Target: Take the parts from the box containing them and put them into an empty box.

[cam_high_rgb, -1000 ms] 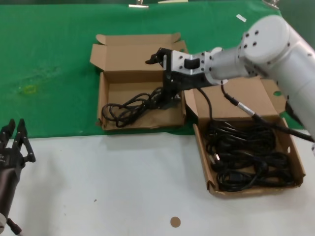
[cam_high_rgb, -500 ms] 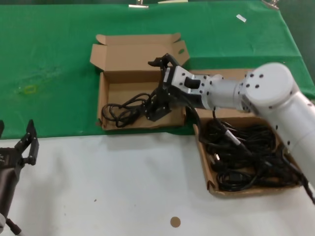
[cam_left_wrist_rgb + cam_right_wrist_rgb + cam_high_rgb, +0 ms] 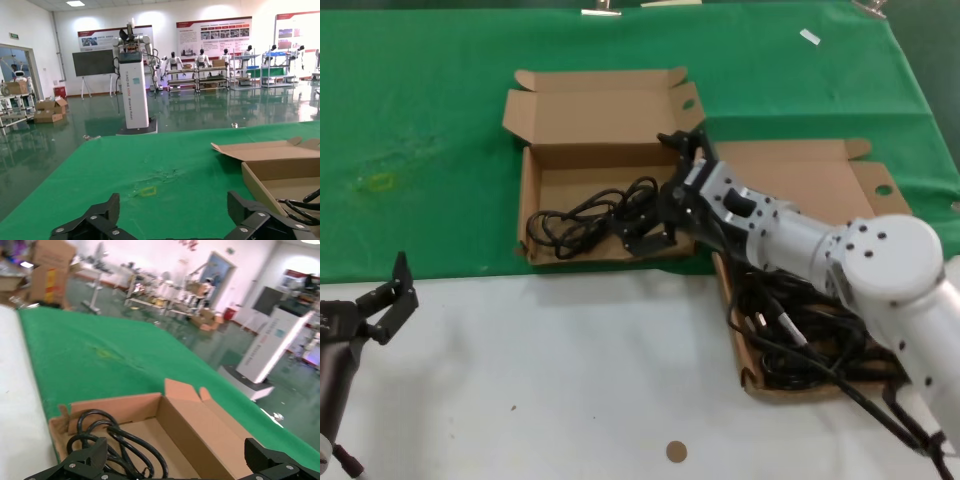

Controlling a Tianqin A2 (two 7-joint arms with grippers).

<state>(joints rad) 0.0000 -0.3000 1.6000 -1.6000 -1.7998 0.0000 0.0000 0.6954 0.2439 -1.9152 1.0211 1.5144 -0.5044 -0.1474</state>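
The box containing the parts (image 3: pixel 920 330) stands at the right, full of black power cords (image 3: pixel 820 320). The empty box (image 3: pixel 545 255) stands left of it on the green cloth, with one black cord (image 3: pixel 575 220) lying inside. My right gripper (image 3: pixel 655 195) hangs over that box's right end, just right of the cord, open and holding nothing. In the right wrist view the right gripper (image 3: pixel 177 460) has its jaws wide apart above the cord (image 3: pixel 117 442) and the box floor (image 3: pixel 165 437). My left gripper (image 3: pixel 388 303) is open and empty at the near left, over the white table.
Both boxes have their hinged lids (image 3: pixel 600 105) folded back. The green cloth (image 3: pixel 410 150) covers the far half, and the white table (image 3: pixel 570 380) the near half. A brown disc (image 3: pixel 675 451) lies near the front edge. The left wrist view shows the left box's corner (image 3: pixel 260 182).
My right arm has swung down and toward me, with its gripper staying over the left box's right end. My left gripper's fingers have spread apart.
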